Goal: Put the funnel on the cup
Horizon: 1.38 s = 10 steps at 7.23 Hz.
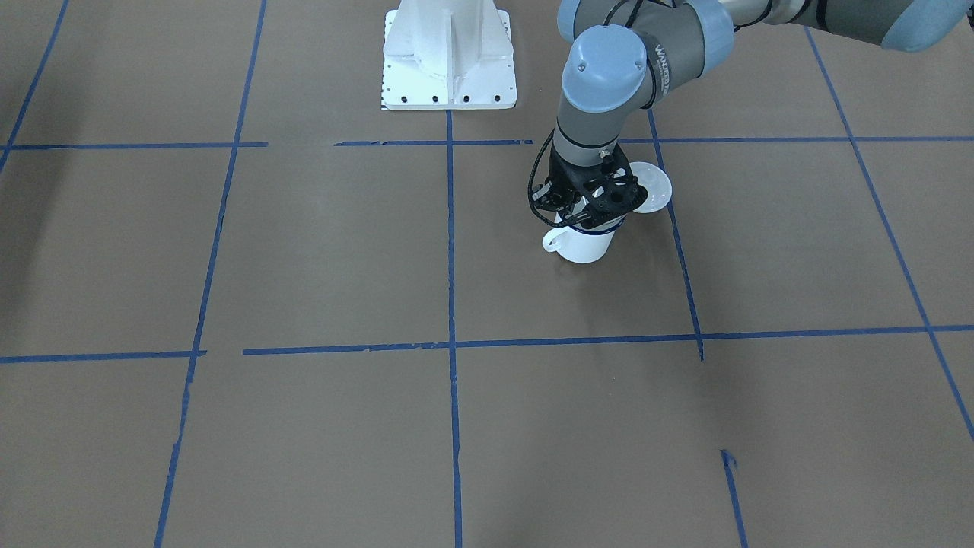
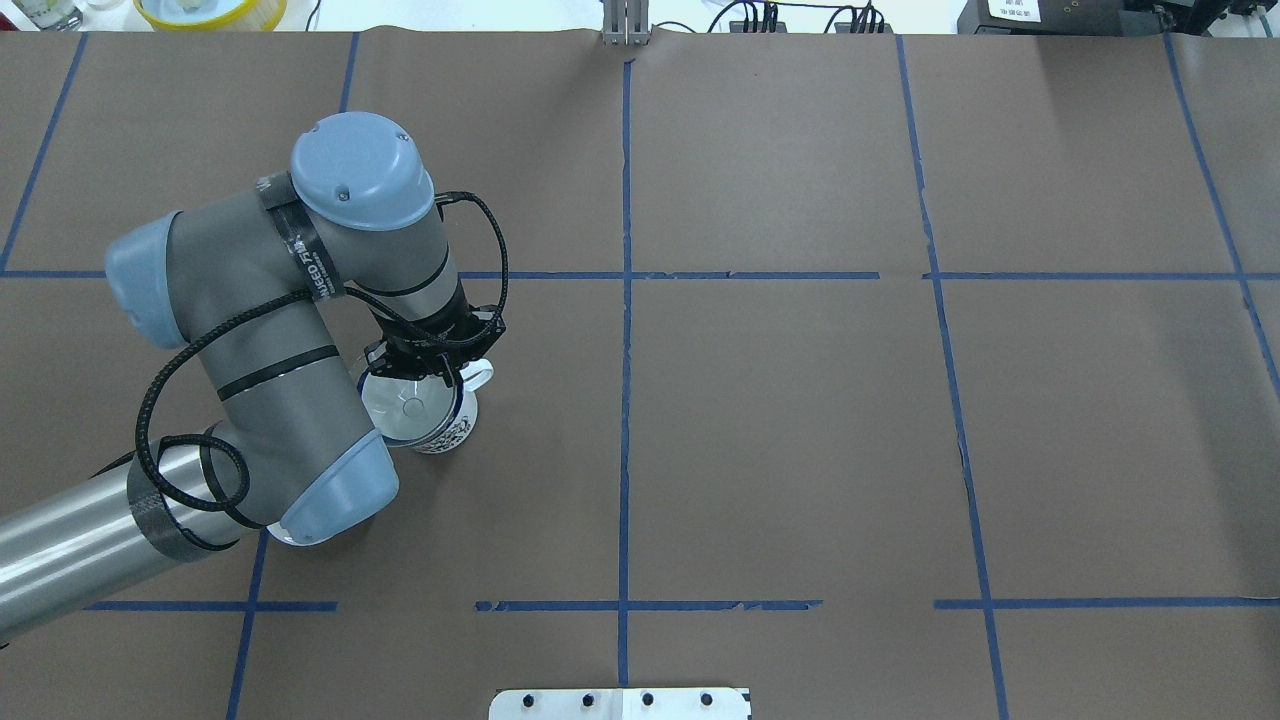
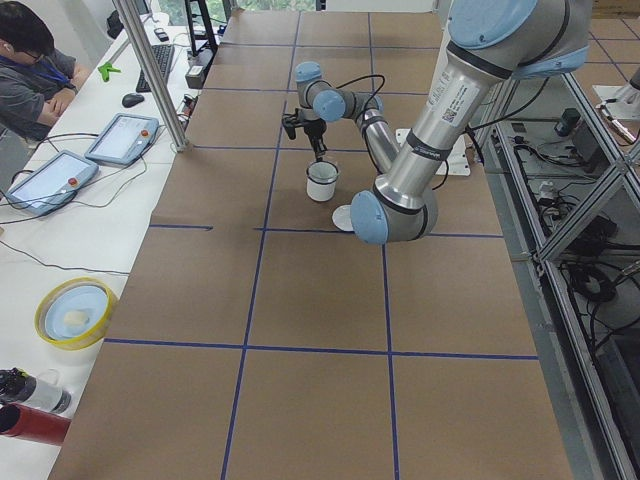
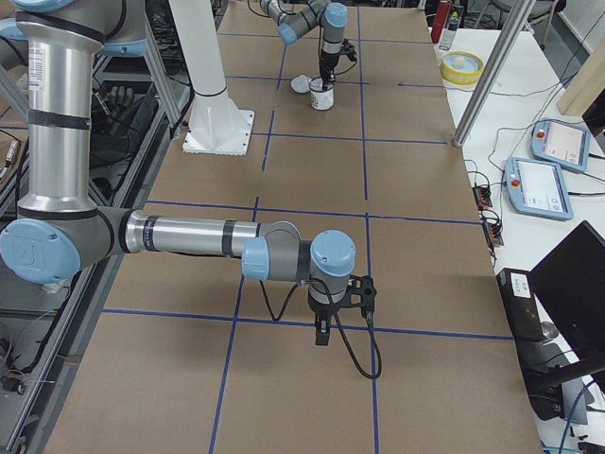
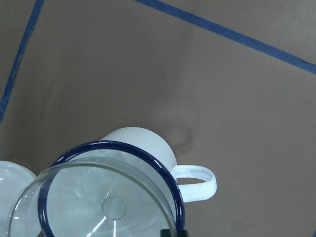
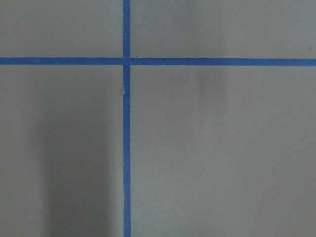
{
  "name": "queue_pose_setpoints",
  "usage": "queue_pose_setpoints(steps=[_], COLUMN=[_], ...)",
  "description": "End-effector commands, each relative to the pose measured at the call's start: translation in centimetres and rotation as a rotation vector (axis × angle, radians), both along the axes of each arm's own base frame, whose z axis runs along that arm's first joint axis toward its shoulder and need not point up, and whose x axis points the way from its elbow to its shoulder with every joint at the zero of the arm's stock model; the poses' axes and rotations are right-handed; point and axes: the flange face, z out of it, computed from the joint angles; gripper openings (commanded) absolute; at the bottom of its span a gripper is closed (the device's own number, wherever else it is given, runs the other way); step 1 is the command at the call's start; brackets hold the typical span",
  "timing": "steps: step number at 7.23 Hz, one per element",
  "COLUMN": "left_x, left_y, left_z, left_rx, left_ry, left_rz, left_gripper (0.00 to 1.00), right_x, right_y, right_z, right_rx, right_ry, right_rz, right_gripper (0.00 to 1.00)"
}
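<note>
The cup (image 1: 586,245) is a white enamel mug with a dark blue rim, standing on the brown table left of centre in the overhead view (image 2: 457,428). The clear funnel (image 2: 400,405) sits at the cup's mouth. In the left wrist view the funnel (image 5: 98,197) leaves the blue rim in sight, shifted slightly to the lower left of the cup (image 5: 143,143). My left gripper (image 2: 440,378) is directly above the cup and shut on the funnel's edge. My right gripper (image 4: 321,336) hangs low over bare table far away, and it is open.
A round white lid (image 1: 650,186) lies on the table right beside the cup, towards the robot. The white robot base (image 1: 449,61) stands at the table's edge. A yellow bowl (image 3: 75,312) and bottles sit off the brown mat.
</note>
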Motion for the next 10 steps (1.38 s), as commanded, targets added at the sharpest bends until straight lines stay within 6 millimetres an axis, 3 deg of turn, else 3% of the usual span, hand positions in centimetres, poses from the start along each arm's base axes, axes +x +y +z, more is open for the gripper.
queue_pose_setpoints(steps=[1, 3, 4, 5, 6, 7, 8, 10], left_x=[0.0, -0.6, -2.0, -4.8, -9.6, -14.6, -19.0, -29.6], left_y=[-0.1, -0.4, -0.7, -0.9, -1.1, -1.5, -3.1, -5.8], left_z=[0.1, -0.5, -1.4, -3.5, -4.7, -3.5, 0.0, 8.4], left_rx=[0.003, 0.034, 0.048, 0.119, 0.220, 0.327, 0.379, 0.485], left_ry=[-0.004, -0.005, 0.014, 0.058, 0.101, 0.110, 0.120, 0.078], left_rz=[-0.005, -0.026, -0.043, -0.037, -0.020, 0.007, 0.071, 0.158], left_gripper=[0.95, 1.00, 1.00, 1.00, 1.00, 1.00, 1.00, 1.00], right_x=[0.0, 0.0, 0.0, 0.0, 0.0, 0.0, 0.0, 0.0], right_y=[0.0, 0.0, 0.0, 0.0, 0.0, 0.0, 0.0, 0.0], right_z=[0.0, 0.0, 0.0, 0.0, 0.0, 0.1, 0.1, 0.1], right_rx=[0.000, 0.000, 0.000, 0.000, 0.000, -0.001, -0.002, -0.001], right_ry=[0.000, 0.000, 0.000, 0.000, 0.000, 0.000, 0.000, 0.000], right_rz=[0.000, 0.000, 0.000, 0.000, 0.000, 0.000, 0.000, 0.000], right_gripper=[1.00, 1.00, 1.00, 1.00, 1.00, 1.00, 1.00, 1.00])
